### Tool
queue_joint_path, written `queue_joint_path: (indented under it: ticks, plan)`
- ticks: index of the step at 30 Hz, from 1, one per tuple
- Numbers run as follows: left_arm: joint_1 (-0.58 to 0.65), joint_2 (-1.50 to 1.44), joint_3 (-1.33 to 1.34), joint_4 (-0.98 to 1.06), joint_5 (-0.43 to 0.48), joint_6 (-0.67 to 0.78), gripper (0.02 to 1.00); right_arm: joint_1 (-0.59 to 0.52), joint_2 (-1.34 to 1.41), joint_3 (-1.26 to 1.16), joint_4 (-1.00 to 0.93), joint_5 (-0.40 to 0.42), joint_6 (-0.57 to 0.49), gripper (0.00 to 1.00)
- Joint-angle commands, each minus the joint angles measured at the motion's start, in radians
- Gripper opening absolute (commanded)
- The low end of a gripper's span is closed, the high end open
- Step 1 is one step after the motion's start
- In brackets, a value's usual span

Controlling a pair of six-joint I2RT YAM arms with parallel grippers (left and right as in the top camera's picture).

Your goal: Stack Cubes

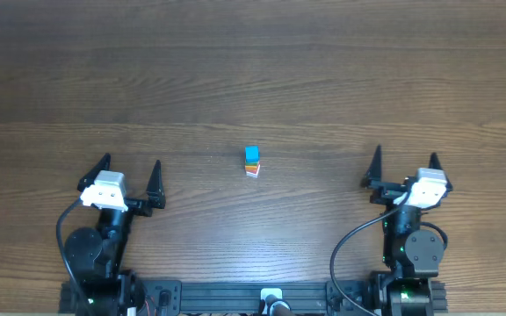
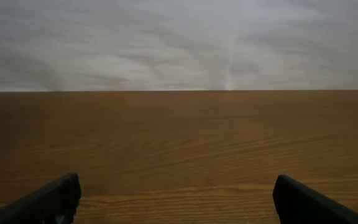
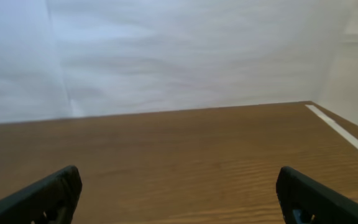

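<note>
Cube stack (image 1: 251, 161), blue on top, stands at the centre of the desk (image 1: 253, 53). Left gripper (image 1: 131, 167) sits at its 9 o'clock, right gripper (image 1: 406, 156) at its 3 o'clock, both well apart, jaws released and empty. Any arm sweeping across, or a desk knock, could topple the narrow stack.

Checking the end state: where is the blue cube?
In the top view, the blue cube tops the small stack, between the left hand and the right hand.
</note>
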Motion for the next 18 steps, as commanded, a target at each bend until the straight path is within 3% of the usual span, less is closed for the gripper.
queue_joint_path:
  ticks: [1, 8, 18]
  plan:
    - [0.005, -0.005, -0.005, -0.001, 0.012, 0.015, 0.998, 0.027, -0.043, -0.011, -0.021, -0.011, -0.030, 0.991]
    - [0.005, -0.005, -0.005, -0.001, 0.012, 0.015, 1.000, 0.027, -0.098, -0.011, -0.195, -0.010, -0.033, 0.993]
    - [0.005, -0.005, -0.005, -0.001, 0.012, 0.015, 0.998, 0.027, -0.097, -0.011, -0.200, -0.010, -0.033, 0.991]
